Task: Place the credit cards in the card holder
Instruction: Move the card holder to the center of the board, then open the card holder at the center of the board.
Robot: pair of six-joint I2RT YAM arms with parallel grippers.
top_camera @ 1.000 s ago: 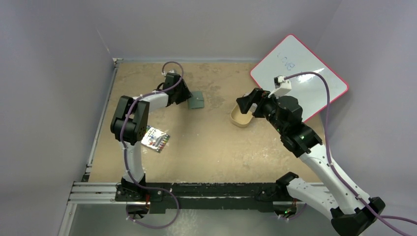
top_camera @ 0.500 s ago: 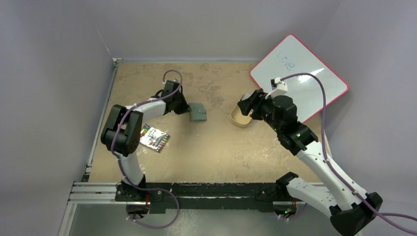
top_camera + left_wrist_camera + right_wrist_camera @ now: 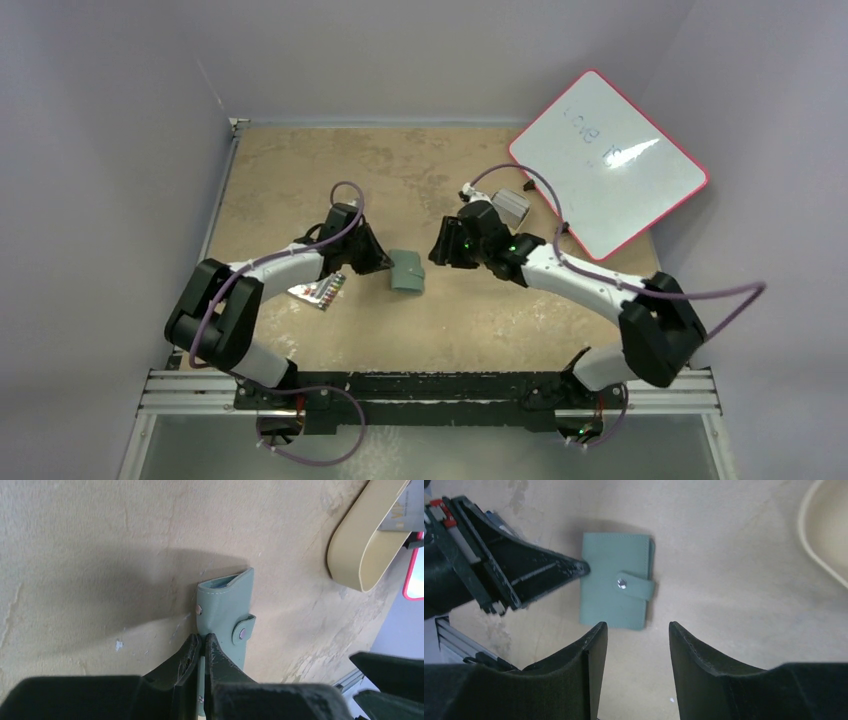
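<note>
The card holder [image 3: 407, 272] is a dull-green wallet snapped closed, held tilted mid-table. My left gripper [image 3: 202, 639] is shut on its near edge, and its tip meets the wallet's left side in the right wrist view, at the left gripper [image 3: 583, 568]. My right gripper [image 3: 638, 625] hovers just off the card holder [image 3: 614, 580], jaws apart with nothing between them. A greyish credit card [image 3: 400, 515] lies in the tan tray [image 3: 357, 550]. A pale card with coloured marks [image 3: 318, 290] lies by the left forearm.
A red-rimmed whiteboard [image 3: 607, 160] leans at the back right. The tan tray [image 3: 824, 535] sits to the right of the wallet, mostly hidden under the right arm from above. The metal rail [image 3: 430, 385] runs along the near edge.
The left gripper shut on the card holder and dragged it nearer and to the right. The right arm swung left from the tray to the wallet, its jaws narrowing.
</note>
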